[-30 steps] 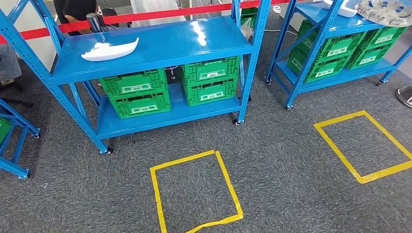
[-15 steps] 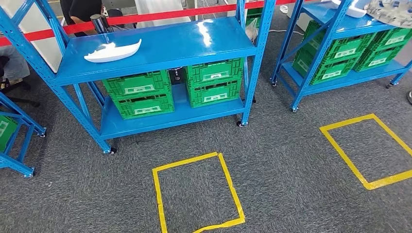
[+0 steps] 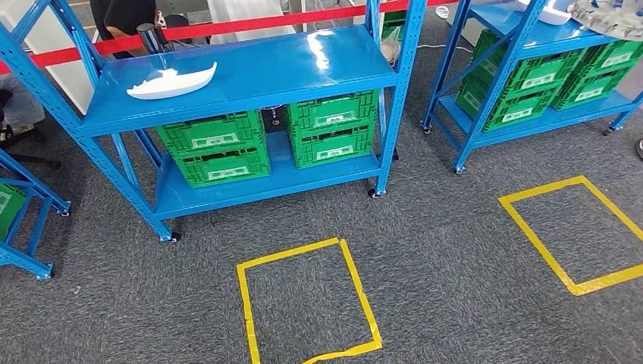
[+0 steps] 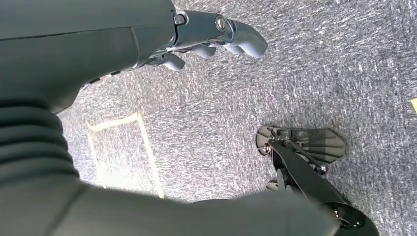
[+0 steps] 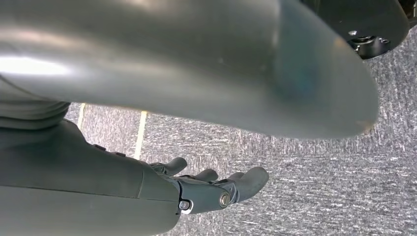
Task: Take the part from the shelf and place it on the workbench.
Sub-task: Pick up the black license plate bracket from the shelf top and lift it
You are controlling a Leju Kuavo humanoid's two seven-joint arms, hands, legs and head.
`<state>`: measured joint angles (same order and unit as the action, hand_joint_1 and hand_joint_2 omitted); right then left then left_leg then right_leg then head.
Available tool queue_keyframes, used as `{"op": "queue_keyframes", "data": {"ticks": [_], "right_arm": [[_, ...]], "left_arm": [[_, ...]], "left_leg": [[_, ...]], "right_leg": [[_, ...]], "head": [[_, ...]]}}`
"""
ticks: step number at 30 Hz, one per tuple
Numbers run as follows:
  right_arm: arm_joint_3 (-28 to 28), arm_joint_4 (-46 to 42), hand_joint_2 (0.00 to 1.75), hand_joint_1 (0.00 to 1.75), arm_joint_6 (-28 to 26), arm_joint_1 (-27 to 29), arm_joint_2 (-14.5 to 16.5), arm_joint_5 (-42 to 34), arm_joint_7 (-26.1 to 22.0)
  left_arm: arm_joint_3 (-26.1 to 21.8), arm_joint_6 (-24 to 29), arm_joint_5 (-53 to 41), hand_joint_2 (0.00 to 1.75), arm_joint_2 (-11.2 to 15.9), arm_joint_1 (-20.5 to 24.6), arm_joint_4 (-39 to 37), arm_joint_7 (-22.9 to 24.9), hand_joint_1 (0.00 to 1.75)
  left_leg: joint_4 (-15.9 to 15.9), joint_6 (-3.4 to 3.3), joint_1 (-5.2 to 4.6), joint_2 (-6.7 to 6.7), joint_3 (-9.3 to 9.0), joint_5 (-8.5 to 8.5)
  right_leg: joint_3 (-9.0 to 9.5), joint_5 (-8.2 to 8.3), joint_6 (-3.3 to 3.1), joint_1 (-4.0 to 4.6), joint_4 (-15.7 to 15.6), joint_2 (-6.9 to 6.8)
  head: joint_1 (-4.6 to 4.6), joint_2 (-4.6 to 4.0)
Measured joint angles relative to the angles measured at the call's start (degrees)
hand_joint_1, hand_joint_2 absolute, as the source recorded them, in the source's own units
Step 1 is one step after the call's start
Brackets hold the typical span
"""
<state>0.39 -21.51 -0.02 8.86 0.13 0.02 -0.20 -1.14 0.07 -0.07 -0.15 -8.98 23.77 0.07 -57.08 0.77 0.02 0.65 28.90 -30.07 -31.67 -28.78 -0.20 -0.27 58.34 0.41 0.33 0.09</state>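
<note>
White part [image 3: 171,80] lies on the top deck of the near blue shelf [image 3: 250,83], toward its far-left corner, long axis running left-right along the deck, pointed tip to the right. Both arms hang at the robot's sides, so the part is well ahead of and above both hands; it sits left of centre in the head view, so the left hand looks the nearer one for a reach. Left hand [image 4: 206,37] over grey carpet, fingers [image 4: 246,42] loosely curled but apart, holding nothing, touching nothing. Right hand [image 5: 211,187] same: fingers [image 5: 253,178] spread slightly, empty, over carpet. Yellow tape square [image 3: 303,299] on the floor just in front of the shelf, likely the standing mark; robot not yet close enough to reach. Green crates [image 3: 216,148] on the lower deck. Workbench can't be told from these views.
</note>
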Motion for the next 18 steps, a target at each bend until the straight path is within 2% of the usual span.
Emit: {"op": "queue_keyframes", "data": {"ticks": [1, 6, 12, 13, 16, 17, 18], "right_arm": [[0.0, 0.0, 1.75, 0.0, 0.0, 0.0, 0.0, 0.0, 0.0], [-0.5, -0.3, 1.75, 0.0, -0.1, -3.2, 0.0, 0.5, -0.1], [-4.8, -0.3, 1.75, 0.0, -1.2, -4.8, 0.8, 4.2, -0.5], [-5.6, -0.2, 1.75, 0.0, -1.4, -4.7, 0.9, 4.9, -0.8], [-8.4, -0.2, 0.44, 0.0, -2.1, -5.1, 1.4, 7.0, -1.5], [-9.4, -0.1, 0.0, 0.0, -2.3, -5.2, 1.6, 7.7, -1.7], [-10.3, 0.0, 0.0, 0.0, -2.4, -5.4, 1.8, 8.4, -2.0]], "left_arm": [[0.0, 0.0, 0.0, 1.75, 0.0, 0.0, -0.1, 0.0, 0.0], [-1.7, 0.3, -0.8, 1.75, -0.6, 0.9, -0.8, 0.0, 0.0], [-6.5, 3.5, -8.0, 1.75, -1.5, 2.1, -1.9, -0.1, 0.0], [-7.5, 4.1, -9.4, 1.31, -1.6, 2.3, -2.1, -0.1, 0.0], [-10.5, 5.8, -13.7, 0.0, -2.2, 3.2, -2.7, -0.1, 0.0], [-11.5, 6.4, -15.1, 0.0, -2.4, 3.5, -3.0, -0.1, 0.0], [-12.5, 6.9, -16.5, 0.0, -2.7, 3.8, -3.2, -0.1, 0.0]], "left_leg": [[0.0, 0.0, 0.0, -0.01, 0.01, -0.01], [0.0, -0.03, -0.01, -0.24, -0.08, -0.07], [-0.1, -0.16, -0.04, -0.22, -0.33, -0.21], [-0.1, -0.15, -0.04, -0.25, -0.33, -0.22], [-0.1, -0.12, -0.03, -0.3, -0.35, -0.27], [-0.1, -0.12, -0.03, -0.31, -0.35, -0.28], [-0.1, -0.13, -0.03, -0.32, -0.35, -0.29]], "right_leg": [[0.03, 0.0, 0.0, -0.01, 0.0, 0.0], [-0.01, 0.03, 0.08, -0.06, -0.1, 0.24], [0.38, -0.09, 0.29, -0.07, -0.1, 0.27], [0.37, -0.08, 0.29, -0.07, -0.1, 0.32], [0.36, -0.09, 0.29, -0.06, -0.1, 0.41], [0.37, -0.1, 0.3, -0.06, -0.1, 0.41], [0.36, -0.1, 0.3, -0.06, -0.1, 0.41]], "head": [[0.0, 0.0], [0.0, 0.0], [0.01, 0.0], [0.0, 0.0], [0.0, 0.0], [0.0, 0.0], [0.0, 0.0]]}}
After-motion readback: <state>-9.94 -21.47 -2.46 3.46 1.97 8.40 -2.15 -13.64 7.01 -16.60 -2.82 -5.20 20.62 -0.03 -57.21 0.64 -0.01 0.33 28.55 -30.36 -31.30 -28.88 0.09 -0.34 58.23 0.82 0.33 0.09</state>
